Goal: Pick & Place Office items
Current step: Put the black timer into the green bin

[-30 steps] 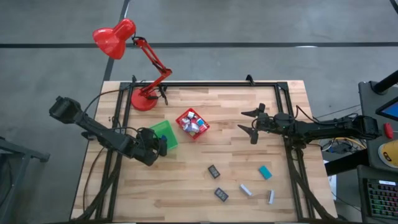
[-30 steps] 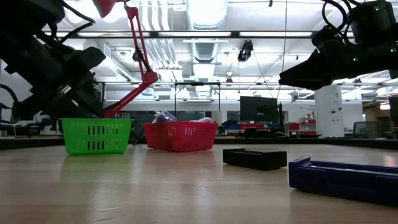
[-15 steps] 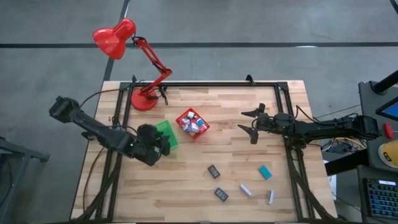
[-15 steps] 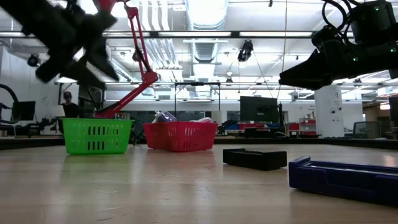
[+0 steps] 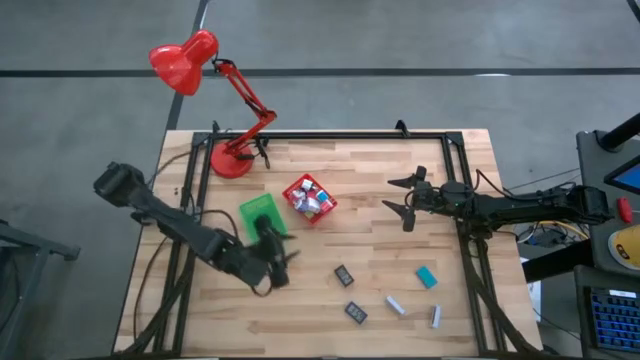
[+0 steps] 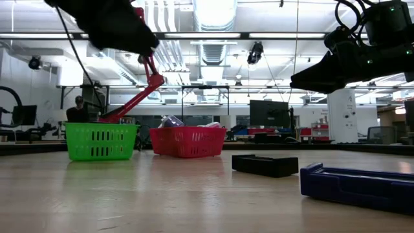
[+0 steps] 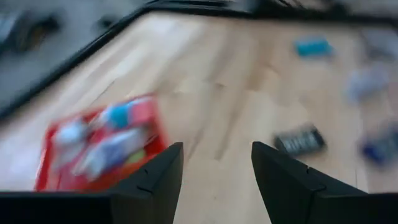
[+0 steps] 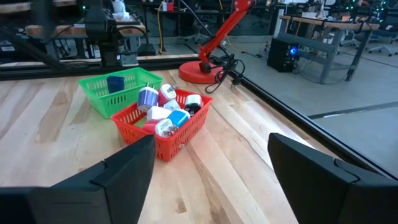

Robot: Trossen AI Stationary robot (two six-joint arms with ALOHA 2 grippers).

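Loose office items lie on the table's near right: two black pieces [image 5: 344, 274] [image 5: 356, 312], a teal block [image 5: 427, 277] and two grey-white sticks [image 5: 396, 304] [image 5: 436, 316]. The red bin [image 5: 309, 198] holds several small items; the green bin [image 5: 262, 213] holds a blue one [image 8: 115, 83]. My left gripper [image 5: 278, 262] hovers open just on the near side of the green bin, with nothing between its fingers [image 7: 214, 180]. My right gripper [image 5: 396, 198] waits open above the table's right side, pointing toward the bins [image 8: 211, 180].
A red desk lamp [image 5: 215, 90] stands at the far left corner, its base [image 5: 231, 160] on the table. A black frame [image 5: 330, 137] runs along the table's far and side edges. Bare wood [image 5: 300, 320] lies between the bins and the near edge.
My left gripper has left the green bin, rising and moving toward the table's near edge and right, and has tilted up from pointing down. Its fingers have kept the same gap. The green bin still shows only in part in the high view.
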